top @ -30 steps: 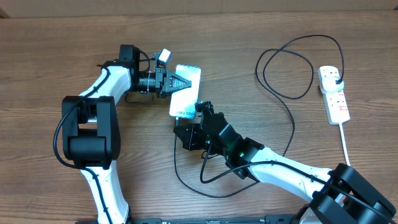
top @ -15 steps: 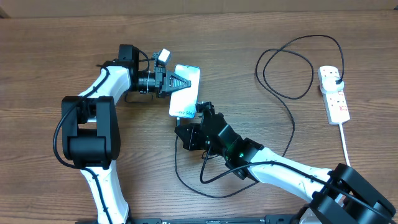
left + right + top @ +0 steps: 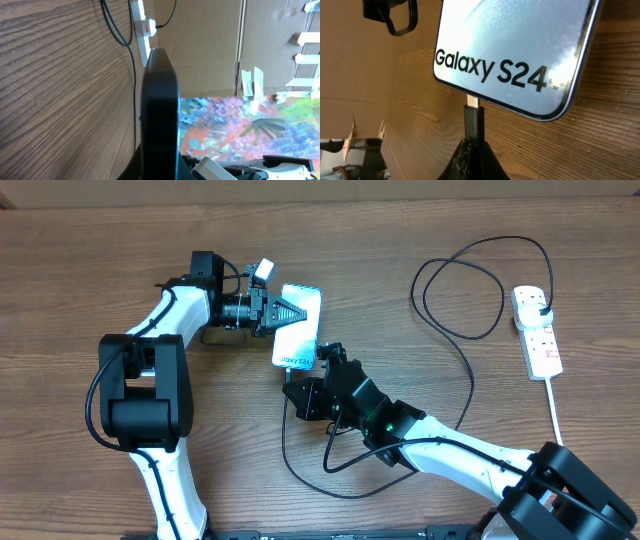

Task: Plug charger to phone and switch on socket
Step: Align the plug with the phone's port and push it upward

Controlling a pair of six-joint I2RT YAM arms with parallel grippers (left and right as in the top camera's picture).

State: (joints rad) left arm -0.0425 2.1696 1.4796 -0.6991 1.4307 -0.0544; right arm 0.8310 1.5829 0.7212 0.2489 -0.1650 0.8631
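Pinching the charger (image 3: 474,122) tip with my right gripper (image 3: 472,152) at the phone (image 3: 515,45) my left gripper (image 3: 288,313) clamps, I risk jamming it by pushing crooked.

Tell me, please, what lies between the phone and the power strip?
Overhead view: only loops of the black charger cable, lying on the wooden table, between phone and power strip.

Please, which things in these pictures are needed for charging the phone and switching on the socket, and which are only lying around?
Needed:
- phone, held by left gripper
- charger, tip at the phone's edge, in right gripper
- socket, the charger's plug in it

Not needed:
- cardboard wall at the back
- colourful sheet, left wrist view
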